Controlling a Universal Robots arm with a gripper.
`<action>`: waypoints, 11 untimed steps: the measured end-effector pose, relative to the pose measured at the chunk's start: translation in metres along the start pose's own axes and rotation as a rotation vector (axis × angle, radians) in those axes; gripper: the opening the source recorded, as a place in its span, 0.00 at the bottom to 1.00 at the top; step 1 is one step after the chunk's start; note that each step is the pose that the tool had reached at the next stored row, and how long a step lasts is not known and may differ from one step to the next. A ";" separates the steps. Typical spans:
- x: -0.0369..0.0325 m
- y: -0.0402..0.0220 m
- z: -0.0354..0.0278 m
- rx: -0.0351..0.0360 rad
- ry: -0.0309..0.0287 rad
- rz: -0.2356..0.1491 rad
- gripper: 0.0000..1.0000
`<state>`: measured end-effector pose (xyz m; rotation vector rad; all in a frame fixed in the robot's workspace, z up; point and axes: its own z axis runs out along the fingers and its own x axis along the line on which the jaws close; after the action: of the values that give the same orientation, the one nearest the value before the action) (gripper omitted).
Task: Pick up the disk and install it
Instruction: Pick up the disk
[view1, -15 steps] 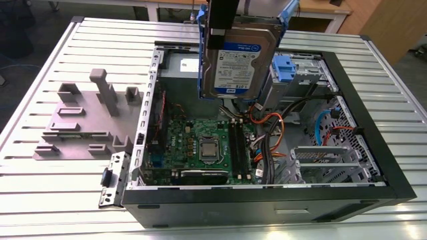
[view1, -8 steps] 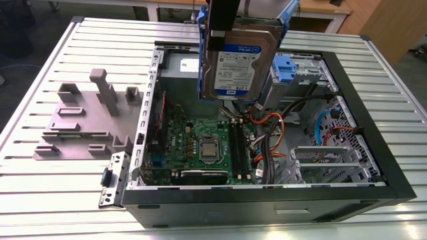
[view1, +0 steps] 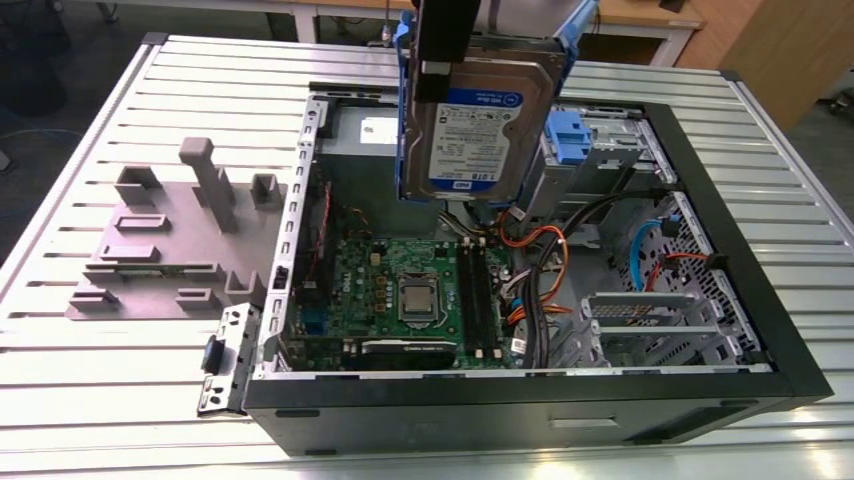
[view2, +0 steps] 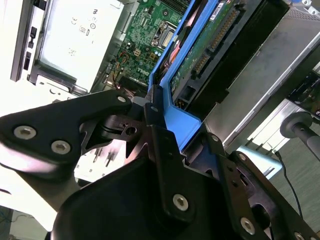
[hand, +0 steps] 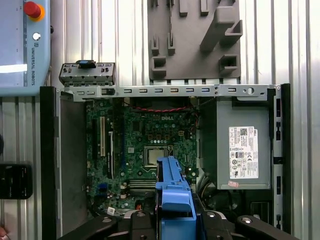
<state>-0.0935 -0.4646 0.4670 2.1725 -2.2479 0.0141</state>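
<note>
The exterior view shows the disk (view1: 478, 125) label-side, upright above the open computer case (view1: 534, 405); the second wrist view shows its circuit-board face. The downward-pointing gripper (view1: 449, 70) clamps its upper end.

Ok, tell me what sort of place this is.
Probably a robotics lab bench for PC assembly: an open desktop case on a slotted aluminium table, a grey fixture block, a teach pendant.

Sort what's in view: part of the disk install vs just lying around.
Job:
- disk, hanging on end
- gripper, shut on it
- open computer case underneath

Lying about:
- grey holder block beside the case
- control pendant with a red button
</note>
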 end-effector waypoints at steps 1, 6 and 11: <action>0.0004 -0.0001 0.0000 0.0000 0.0000 0.000 0.36; 0.0079 -0.0003 0.0002 0.0000 0.0000 0.000 0.36; 0.0131 -0.0020 0.0004 0.0000 0.0000 0.000 0.36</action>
<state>-0.0919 -0.4778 0.4669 2.1723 -2.2480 0.0141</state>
